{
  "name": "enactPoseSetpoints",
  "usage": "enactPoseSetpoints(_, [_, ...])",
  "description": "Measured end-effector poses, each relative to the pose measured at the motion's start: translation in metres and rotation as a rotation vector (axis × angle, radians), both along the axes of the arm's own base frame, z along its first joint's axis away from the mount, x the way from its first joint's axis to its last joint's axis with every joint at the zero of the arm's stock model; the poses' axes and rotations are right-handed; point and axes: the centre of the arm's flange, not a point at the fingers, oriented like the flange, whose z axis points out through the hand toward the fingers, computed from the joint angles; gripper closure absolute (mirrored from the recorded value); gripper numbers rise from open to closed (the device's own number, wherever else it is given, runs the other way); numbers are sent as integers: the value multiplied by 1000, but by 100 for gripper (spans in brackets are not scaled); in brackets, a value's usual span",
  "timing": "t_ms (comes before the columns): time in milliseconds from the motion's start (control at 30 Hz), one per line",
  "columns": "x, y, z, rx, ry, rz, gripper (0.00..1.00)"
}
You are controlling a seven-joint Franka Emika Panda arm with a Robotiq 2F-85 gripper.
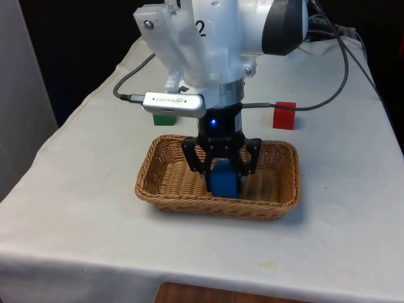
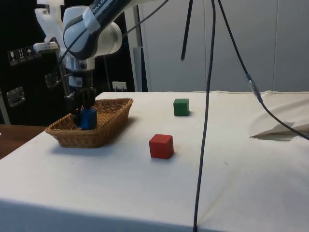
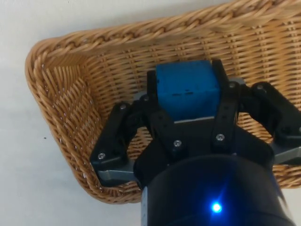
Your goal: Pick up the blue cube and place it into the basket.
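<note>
The blue cube (image 1: 224,179) sits low inside the wicker basket (image 1: 165,189), near its middle. My gripper (image 1: 223,178) reaches down into the basket and is shut on the cube. In the wrist view the cube (image 3: 187,89) is pinched between the two black fingers (image 3: 153,96), with the basket's woven floor (image 3: 94,94) just beneath it. From the side, the cube (image 2: 88,118) shows above the basket's rim (image 2: 104,129), still in the gripper (image 2: 87,117). Whether the cube rests on the basket floor I cannot tell.
A red cube (image 1: 285,115) and a green cube (image 1: 164,118) stand on the white cloth beyond the basket. The side view shows the red cube (image 2: 161,146) and green cube (image 2: 181,107) apart from the basket. Cables (image 1: 328,95) trail over the table.
</note>
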Motion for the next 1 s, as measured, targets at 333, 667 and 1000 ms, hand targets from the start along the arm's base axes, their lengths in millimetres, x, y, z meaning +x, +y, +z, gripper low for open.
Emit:
enactPoseSetpoints(333, [0, 0, -1, 0, 1, 0, 98])
enactPoseSetpoints(667, [0, 0, -1, 0, 1, 0, 98])
enactPoseSetpoints(1000, [0, 0, -1, 0, 1, 0, 96])
